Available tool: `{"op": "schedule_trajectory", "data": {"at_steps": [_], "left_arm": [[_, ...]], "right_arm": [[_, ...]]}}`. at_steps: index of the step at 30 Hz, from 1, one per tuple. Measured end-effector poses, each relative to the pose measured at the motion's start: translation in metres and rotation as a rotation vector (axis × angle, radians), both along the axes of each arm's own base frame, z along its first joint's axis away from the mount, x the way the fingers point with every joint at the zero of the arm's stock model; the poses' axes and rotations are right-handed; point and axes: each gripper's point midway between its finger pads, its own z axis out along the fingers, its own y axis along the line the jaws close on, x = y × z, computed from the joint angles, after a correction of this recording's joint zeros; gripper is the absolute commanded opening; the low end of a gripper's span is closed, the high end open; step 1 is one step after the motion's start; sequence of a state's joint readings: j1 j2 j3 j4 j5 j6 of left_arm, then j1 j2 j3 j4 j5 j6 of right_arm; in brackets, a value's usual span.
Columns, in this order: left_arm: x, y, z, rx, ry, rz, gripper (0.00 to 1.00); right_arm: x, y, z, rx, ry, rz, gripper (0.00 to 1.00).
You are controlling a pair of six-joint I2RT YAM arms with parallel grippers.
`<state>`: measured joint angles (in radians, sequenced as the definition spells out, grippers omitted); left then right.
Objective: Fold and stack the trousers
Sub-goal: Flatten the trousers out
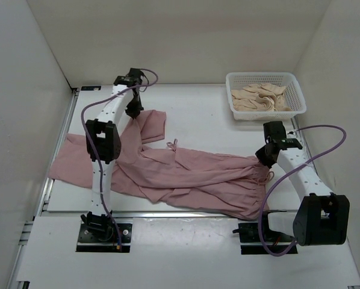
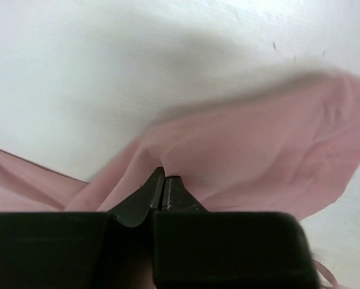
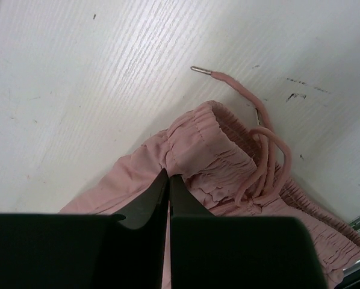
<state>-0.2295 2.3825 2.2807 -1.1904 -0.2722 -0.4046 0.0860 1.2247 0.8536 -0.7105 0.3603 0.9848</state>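
Note:
The dusty-pink trousers (image 1: 192, 174) lie rumpled across the white table, one leg running to the far left and the gathered waist at the right. My left gripper (image 1: 133, 112) is at the upper leg end and is shut on a fold of the pink cloth (image 2: 258, 150), with its tips (image 2: 164, 176) pinching the fabric. At the waist, my right gripper (image 1: 264, 159) is shut on the elastic waistband (image 3: 210, 138), its tips (image 3: 168, 176) pressed together on the edge. The drawstring (image 3: 265, 141) lies looped beside them, one end trailing onto the table.
A white plastic basket (image 1: 297, 96) holding beige garments (image 1: 258, 96) stands at the back right. White walls close the table in at the back and both sides. A metal rail runs along the table's left edge (image 1: 58, 150).

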Motion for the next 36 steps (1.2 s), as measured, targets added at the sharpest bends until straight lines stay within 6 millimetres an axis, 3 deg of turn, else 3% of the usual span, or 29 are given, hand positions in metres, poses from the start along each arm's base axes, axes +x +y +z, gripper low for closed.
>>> {"op": "schedule_trajectory", "data": {"at_steps": [2,5,8,10,12,14,17,19,21,22,23,24,26,28,32,33,36], "left_arm": [[0.009,0.014,0.015,-0.032,-0.040,0.030,0.10],[0.016,0.048,0.053,-0.111,-0.125,0.091,0.10],[0.014,0.090,0.114,-0.196,-0.261,0.157,0.10],[0.001,0.120,0.164,-0.226,-0.371,0.203,0.10],[-0.018,0.127,0.205,-0.251,-0.454,0.208,0.10],[-0.037,0.120,0.239,-0.267,-0.527,0.183,0.10],[-0.052,0.105,0.262,-0.289,-0.575,0.139,0.10],[-0.047,0.100,0.261,-0.305,-0.574,0.122,0.10],[-0.027,0.098,0.249,-0.314,-0.554,0.115,0.10],[-0.016,0.096,0.239,-0.318,-0.539,0.112,0.32],[-0.003,0.095,0.227,-0.324,-0.518,0.105,0.76],[0.013,0.093,0.214,-0.334,-0.499,0.101,1.00],[0.044,0.087,0.187,-0.375,-0.477,0.093,1.00],[0.060,0.081,0.157,-0.408,-0.430,0.084,1.00],[0.050,0.083,0.104,-0.405,-0.298,0.108,0.98],[0.046,0.085,0.098,-0.398,-0.280,0.110,0.89],[0.041,0.098,0.094,-0.377,-0.269,0.130,0.37]], "right_arm": [[0.001,-0.003,0.003,-0.004,-0.001,-0.004,0.00],[0.000,-0.008,0.009,-0.019,0.002,-0.010,0.00],[0.001,-0.011,0.019,-0.037,-0.016,-0.017,0.00],[0.001,-0.013,0.029,-0.040,-0.053,-0.023,0.00],[0.002,-0.011,0.043,-0.033,-0.105,-0.023,0.00],[0.001,-0.017,0.058,-0.054,-0.158,-0.040,0.00],[-0.006,-0.030,0.066,-0.097,-0.179,-0.077,0.00],[-0.008,-0.033,0.066,-0.112,-0.163,-0.085,0.00],[-0.005,-0.034,0.064,-0.116,-0.148,-0.086,0.00],[-0.002,-0.034,0.064,-0.119,-0.143,-0.087,0.00],[0.002,-0.035,0.064,-0.127,-0.138,-0.090,0.00],[0.006,-0.037,0.064,-0.140,-0.130,-0.095,0.00],[0.014,-0.043,0.061,-0.167,-0.105,-0.108,0.00],[0.024,-0.051,0.059,-0.183,-0.078,-0.126,0.00],[0.043,-0.065,0.056,-0.215,-0.049,-0.137,0.00],[0.047,-0.067,0.056,-0.222,-0.043,-0.133,0.00],[0.055,-0.068,0.055,-0.231,-0.039,-0.118,0.00]]}}
